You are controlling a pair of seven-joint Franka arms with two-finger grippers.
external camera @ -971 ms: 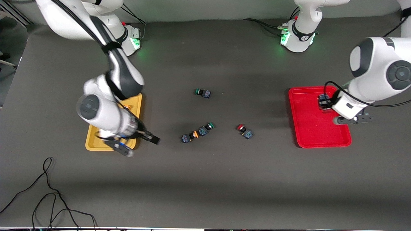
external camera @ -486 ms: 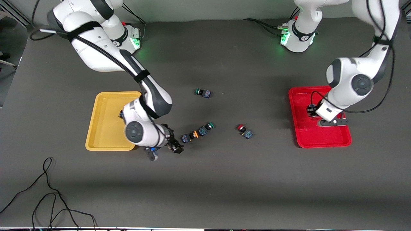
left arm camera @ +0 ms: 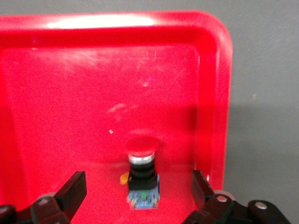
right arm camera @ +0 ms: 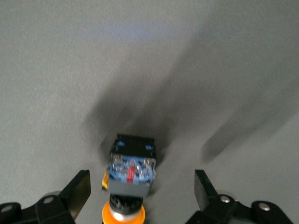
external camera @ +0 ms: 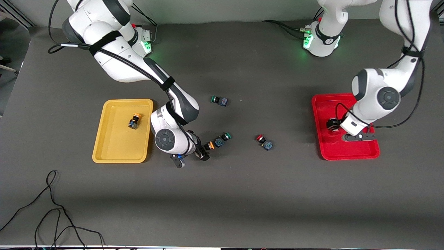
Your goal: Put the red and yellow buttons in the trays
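My right gripper (external camera: 203,152) is open and low over the table, its jaws on either side of a yellow-orange-capped button (external camera: 209,145), (right arm camera: 131,179) without touching it. A second yellow-capped button (external camera: 133,121) lies in the yellow tray (external camera: 114,146). My left gripper (external camera: 332,125) is open, low in the red tray (external camera: 333,147), (left arm camera: 70,93). A red-capped button (left arm camera: 142,170) lies on the tray floor between its jaws, untouched. Another red-capped button (external camera: 264,142) lies on the table, between the yellow-orange-capped button and the red tray.
One green-capped button (external camera: 222,139) touches the yellow-orange one; another (external camera: 219,100) lies farther from the front camera. Black cables (external camera: 52,208) loop on the table at the right arm's end, nearest the front camera. Both bases (external camera: 321,38) stand along the table's edge.
My right arm swung from over the yellow tray to the yellow-orange button on the table, uncovering the button in that tray. My left gripper moved down into the red tray and let go of its button.
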